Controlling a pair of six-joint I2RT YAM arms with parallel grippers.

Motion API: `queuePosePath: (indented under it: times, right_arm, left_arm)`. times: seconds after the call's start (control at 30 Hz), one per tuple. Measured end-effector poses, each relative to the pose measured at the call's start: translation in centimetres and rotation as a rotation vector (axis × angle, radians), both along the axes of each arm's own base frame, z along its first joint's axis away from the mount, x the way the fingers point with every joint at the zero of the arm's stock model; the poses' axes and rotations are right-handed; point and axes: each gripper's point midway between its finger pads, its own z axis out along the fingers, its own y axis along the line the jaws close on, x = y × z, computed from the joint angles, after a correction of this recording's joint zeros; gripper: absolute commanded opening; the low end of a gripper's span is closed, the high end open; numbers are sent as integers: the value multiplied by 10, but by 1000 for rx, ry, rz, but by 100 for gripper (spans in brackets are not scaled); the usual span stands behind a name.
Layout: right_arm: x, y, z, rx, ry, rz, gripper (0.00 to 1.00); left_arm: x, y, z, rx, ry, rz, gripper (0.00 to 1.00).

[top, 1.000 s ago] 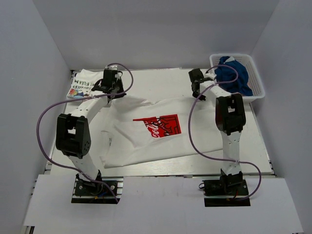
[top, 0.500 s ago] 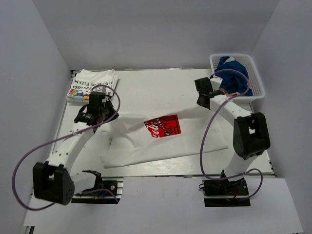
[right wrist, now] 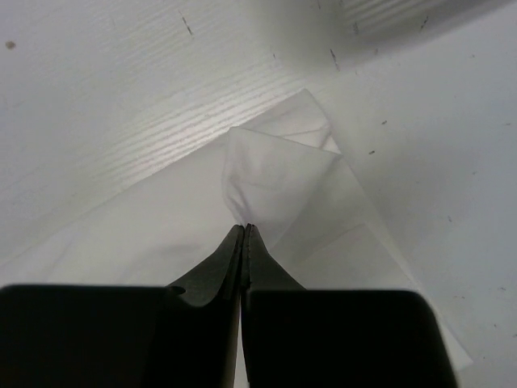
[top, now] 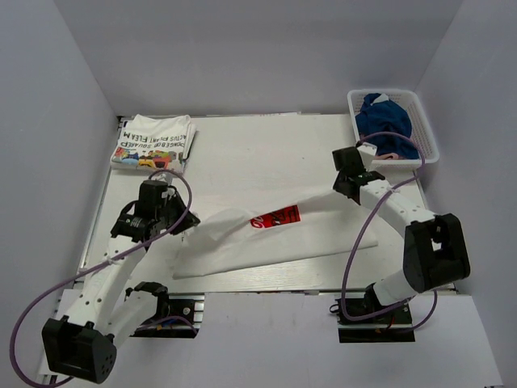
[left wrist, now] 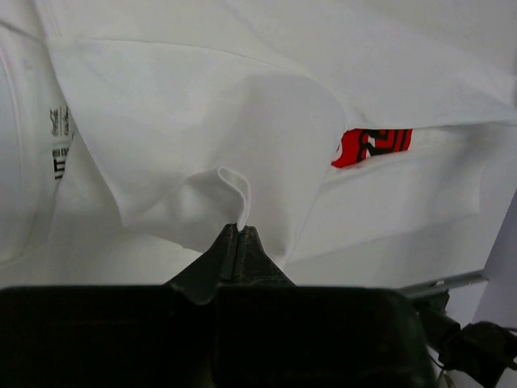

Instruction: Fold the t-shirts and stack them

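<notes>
The white t-shirt with the red chest print (top: 275, 217) lies across the middle of the table, its far edge lifted and folded toward the near side. The print also shows in the left wrist view (left wrist: 371, 145). My left gripper (top: 179, 225) is shut on the shirt's left edge (left wrist: 234, 190). My right gripper (top: 346, 187) is shut on the shirt's right corner (right wrist: 279, 174). The folded white t-shirt with black lettering and a colour graphic (top: 153, 141) lies at the far left of the table.
A white mesh basket (top: 426, 129) at the far right holds blue cloth (top: 384, 121). The table's near edge (top: 266, 279) runs just below the shirt. Purple cables loop from both arms.
Both grippers have pulled the shirt's far edge toward the near side. The shirt has folded over itself and the red print is now half covered.
</notes>
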Motion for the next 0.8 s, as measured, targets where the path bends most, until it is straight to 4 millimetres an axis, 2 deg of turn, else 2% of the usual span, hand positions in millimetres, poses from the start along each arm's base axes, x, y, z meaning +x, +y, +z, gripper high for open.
queuePosePath:
  times: [0.03, 0.07, 0.1, 0.13, 0.17, 0.2, 0.23, 0.27, 0.3, 0.33, 0.4, 0.47, 0.57, 0.63, 0.7, 0.8]
  right_arm:
    - [-4, -1, -3, 2, 6, 2, 0]
    - [-11, -2, -8, 2, 16, 4, 0]
    - [-16, -3, -12, 4, 23, 6, 0]
    - [-24, -6, -18, 2, 36, 6, 4]
    - [-30, -7, -22, 2, 47, 5, 13]
    - [-36, -9, -26, 3, 56, 2, 19]
    - [-42, -11, -30, 4, 64, -2, 33]
    - [-48, -13, -33, 5, 73, -7, 69]
    - [-55, -15, -38, 7, 87, -14, 83]
    - [-61, -17, -41, 5, 102, -20, 90]
    - [-73, -22, -45, -8, 136, -33, 90]
    - [-81, -28, -45, -29, 157, -53, 90]
    - [-85, -31, -39, -40, 160, -59, 90]
    - [-81, -27, -32, -22, 134, -38, 90]
    - [-72, -15, -24, 26, 95, 20, 90]
    - [-60, 9, -15, 103, 47, 138, 90]
  left_arm:
    - [-6, -1, -2, -7, 13, -5, 0]
    - [-12, 0, -4, -11, 27, -7, 6]
    - [-20, 0, -8, -13, 44, -10, 17]
    - [-25, 0, -12, -16, 59, -14, 34]
    - [-33, 0, -18, -21, 81, -25, 68]
    - [-41, -3, -25, -33, 113, -39, 80]
    - [-49, -5, -33, -50, 150, -50, 95]
    - [-58, -7, -42, -60, 189, -61, 100]
    - [-67, -8, -50, -70, 233, -68, 100]
    - [-75, -9, -56, -75, 275, -71, 100]
    - [-84, -8, -60, -73, 320, -70, 100]
    - [-85, -6, -56, -65, 323, -66, 100]
    - [-68, -5, -37, -49, 253, -54, 100]
    - [-51, -5, -23, -42, 194, -47, 100]
    - [-32, -7, -15, -35, 146, -43, 100]
    - [-9, -11, -17, -27, 129, -51, 100]
